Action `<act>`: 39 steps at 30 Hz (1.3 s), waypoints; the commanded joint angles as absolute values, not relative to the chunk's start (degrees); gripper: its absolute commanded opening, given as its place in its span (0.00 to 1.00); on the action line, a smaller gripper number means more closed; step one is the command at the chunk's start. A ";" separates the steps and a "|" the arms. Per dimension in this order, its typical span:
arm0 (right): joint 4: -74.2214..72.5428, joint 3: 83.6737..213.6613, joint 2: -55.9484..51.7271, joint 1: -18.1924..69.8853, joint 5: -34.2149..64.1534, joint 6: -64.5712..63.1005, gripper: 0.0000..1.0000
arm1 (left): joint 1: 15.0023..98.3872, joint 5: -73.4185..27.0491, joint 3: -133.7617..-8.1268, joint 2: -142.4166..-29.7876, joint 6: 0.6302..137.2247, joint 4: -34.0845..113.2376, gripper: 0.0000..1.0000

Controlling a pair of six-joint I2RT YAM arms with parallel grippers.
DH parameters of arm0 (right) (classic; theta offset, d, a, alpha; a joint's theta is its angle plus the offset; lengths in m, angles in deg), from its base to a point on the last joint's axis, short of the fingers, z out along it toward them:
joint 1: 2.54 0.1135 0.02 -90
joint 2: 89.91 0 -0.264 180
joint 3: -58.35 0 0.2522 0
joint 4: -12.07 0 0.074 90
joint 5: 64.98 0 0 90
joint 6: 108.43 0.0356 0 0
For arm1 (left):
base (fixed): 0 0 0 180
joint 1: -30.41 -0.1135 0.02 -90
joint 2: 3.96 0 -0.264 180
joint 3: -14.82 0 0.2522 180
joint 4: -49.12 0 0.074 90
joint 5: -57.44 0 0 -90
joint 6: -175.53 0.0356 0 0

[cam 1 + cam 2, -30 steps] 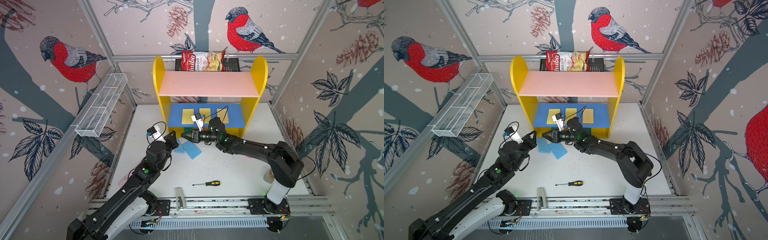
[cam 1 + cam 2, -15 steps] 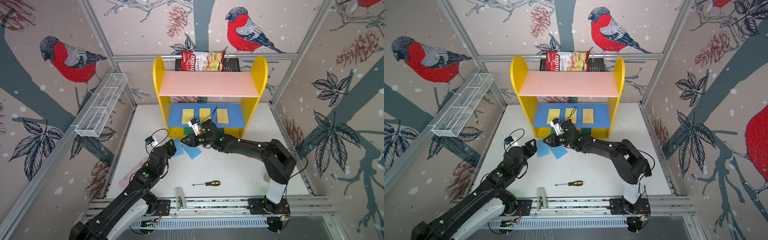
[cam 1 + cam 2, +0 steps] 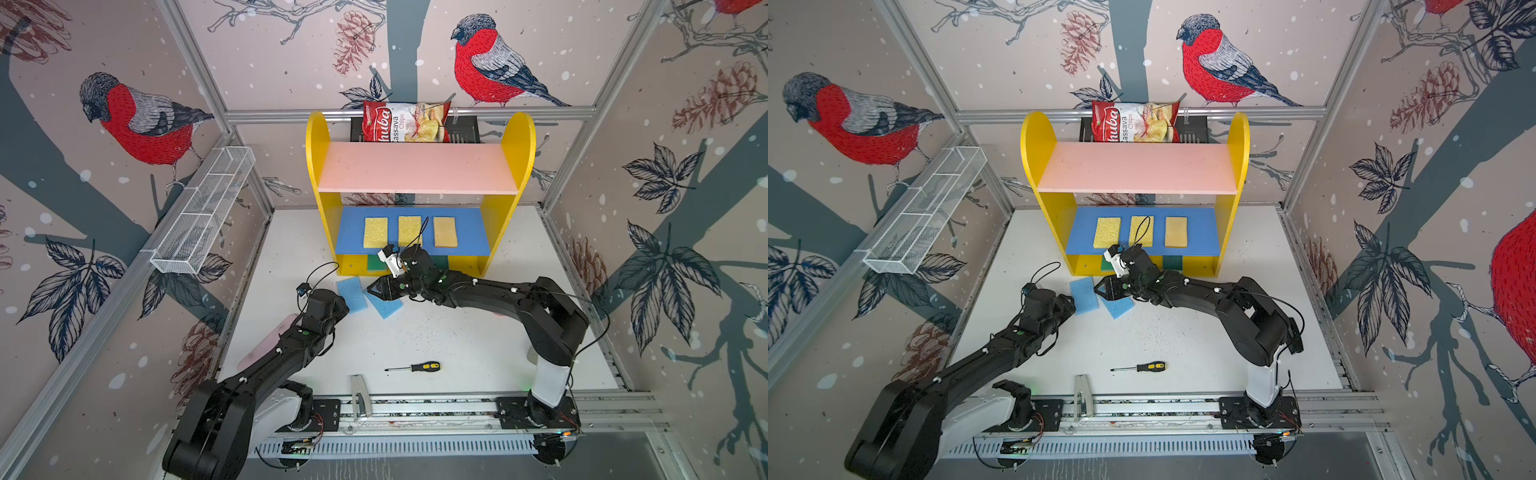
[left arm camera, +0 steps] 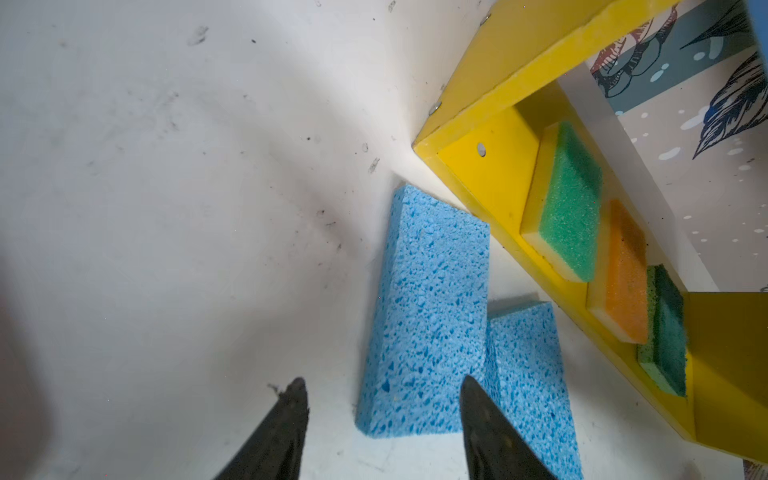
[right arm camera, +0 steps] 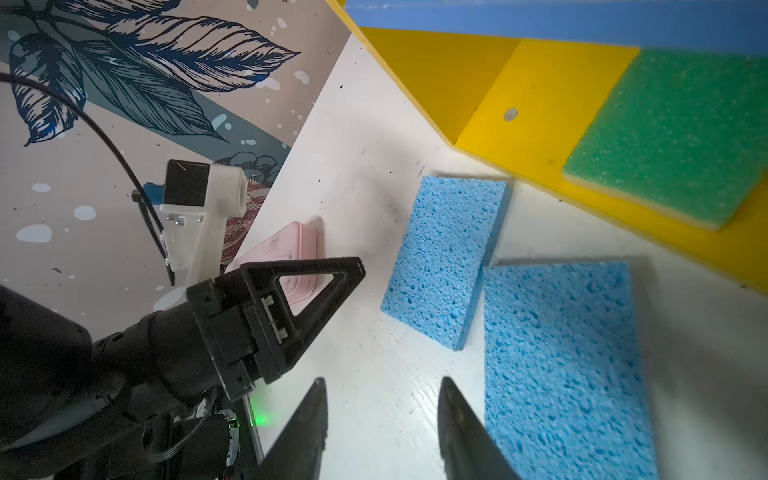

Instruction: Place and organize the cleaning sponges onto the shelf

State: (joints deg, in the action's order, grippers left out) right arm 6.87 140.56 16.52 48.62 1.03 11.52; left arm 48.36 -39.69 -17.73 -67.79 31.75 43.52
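Two blue sponges (image 3: 351, 293) lie touching before shelf (image 3: 415, 168), likely next up | left tool (image 4: 383, 392) parted, empty | right tool (image 5: 382, 384) parted, empty

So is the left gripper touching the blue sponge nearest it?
Apart. The right wrist view shows a strip of bare white table between the left gripper and the blue sponge.

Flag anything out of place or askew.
The left blue sponge and right blue sponge lie on the table at different angles, before the shelf, not on it. A screwdriver lies loose near the front rail.
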 commanded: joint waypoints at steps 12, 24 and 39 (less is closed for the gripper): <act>8.68 138.31 16.45 46.72 0.73 12.32 0.46 | 46.79 -34.59 -28.34 -87.39 35.08 44.40 0.27; 9.15 137.87 16.49 45.78 0.32 13.13 0.47 | 46.79 -33.07 -27.56 -90.35 34.29 46.18 0.00; 10.47 137.81 15.51 44.71 -1.51 14.67 0.59 | 46.87 -32.30 -24.81 -67.33 38.14 35.42 0.00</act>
